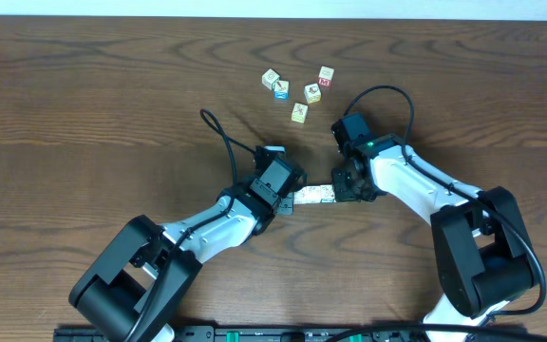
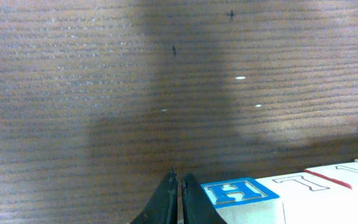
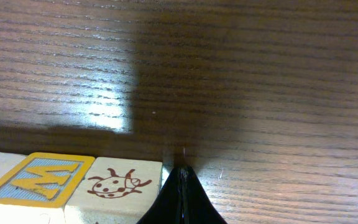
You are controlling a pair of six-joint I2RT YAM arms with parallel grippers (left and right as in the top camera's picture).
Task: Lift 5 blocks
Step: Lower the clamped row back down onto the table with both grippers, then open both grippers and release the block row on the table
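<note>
Nearest to the lens, at the bottom edge of the left wrist view, the left hand had its two fingers pressed fully together, with nothing between them. Its outer side lay against the block with the blue H, which was one end of the row. In the right wrist view the right hand was closed in the same way, also empty, and its side touched the ladybug block, next to the block with the yellow M. From above, the row of blocks lay end to end between the two hands, near the middle of the surface. A group of loose cubes stood well apart, farther from the robot. The row rested on the surface. The risk seemed to be in this kind of hold: nothing gripped the blocks, so only the push from both ends would hold them together in a lift. If one hand eased its push, rose faster than the other, or pushed a little off the line of the row, the row would probably buckle in the middle. Once off the surface, the blocks would then drop and scatter. The narrow closed fingertips could also slide off the flat end faces.
</note>
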